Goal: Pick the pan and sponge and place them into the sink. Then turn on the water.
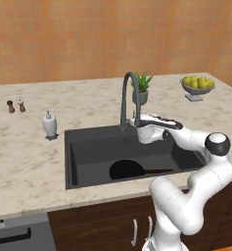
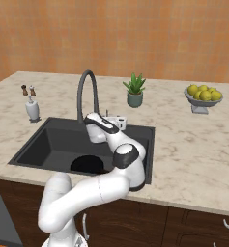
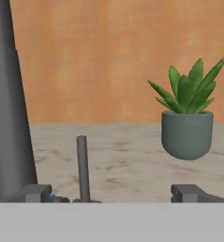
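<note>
The black pan (image 1: 127, 170) lies flat on the floor of the dark grey sink (image 1: 88, 147), its thin handle pointing right. It also shows in the right base view as the pan (image 2: 88, 165) in the sink (image 2: 43, 140). The sponge is out of view. The grey gooseneck faucet (image 1: 124, 98) rises behind the basin. My gripper (image 1: 135, 117) hovers at the faucet's base, open. In the hand view the gripper (image 3: 113, 194) has the thin upright lever (image 3: 82, 165) between its fingertips, nearer the left one, beside the faucet column (image 3: 7, 104).
A white soap dispenser (image 1: 50, 125) stands left of the sink, with two small shakers (image 1: 15, 106) further left. A potted plant (image 1: 143, 88) sits just behind the faucet. A bowl of lemons (image 1: 197, 86) is at the back right.
</note>
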